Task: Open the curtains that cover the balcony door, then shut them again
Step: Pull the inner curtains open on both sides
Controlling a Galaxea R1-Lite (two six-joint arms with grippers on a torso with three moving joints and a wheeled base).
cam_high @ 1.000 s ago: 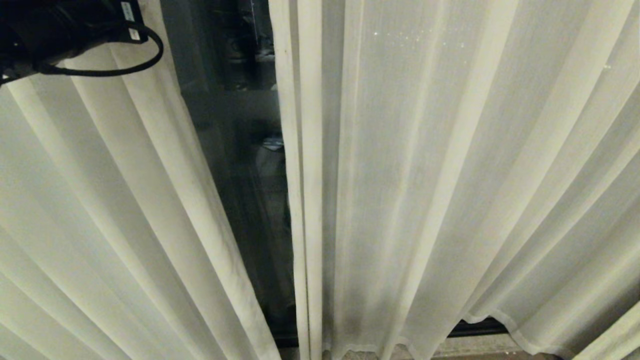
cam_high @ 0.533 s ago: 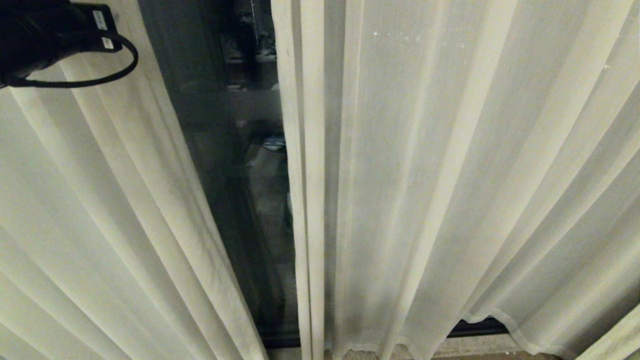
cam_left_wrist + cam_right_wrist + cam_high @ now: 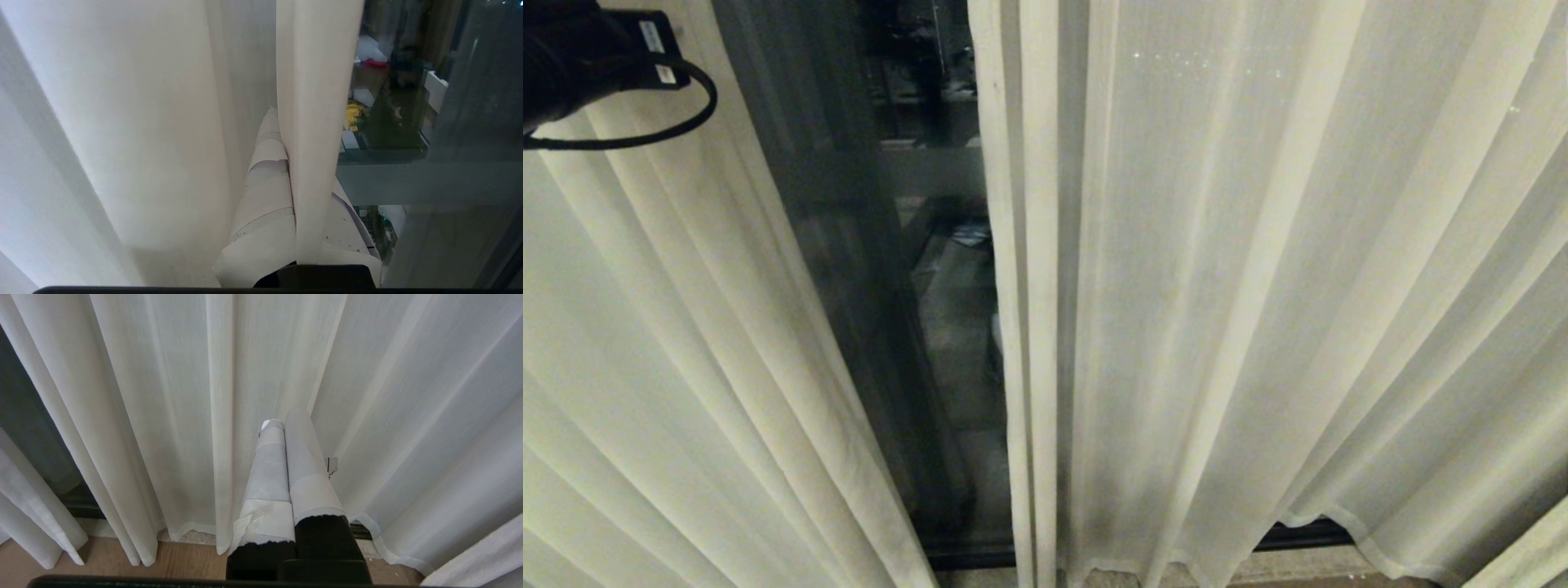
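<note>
— While the left pincer (image 3: 291, 163) stays clamped on the left curtain's edge (image 3: 316, 122), where's the balcony door (image 3: 429, 179)?
— Just beside it, glass exposed. Right pincer (image 3: 284, 420) is together, empty, facing the right curtain (image 3: 184, 396).

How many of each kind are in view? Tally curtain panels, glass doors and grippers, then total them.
Curtain panels: 2, the left curtain panel and the right curtain panel
Glass doors: 1, the balcony door
Grippers: 2, the left gripper and the right gripper
Total: 5
</note>
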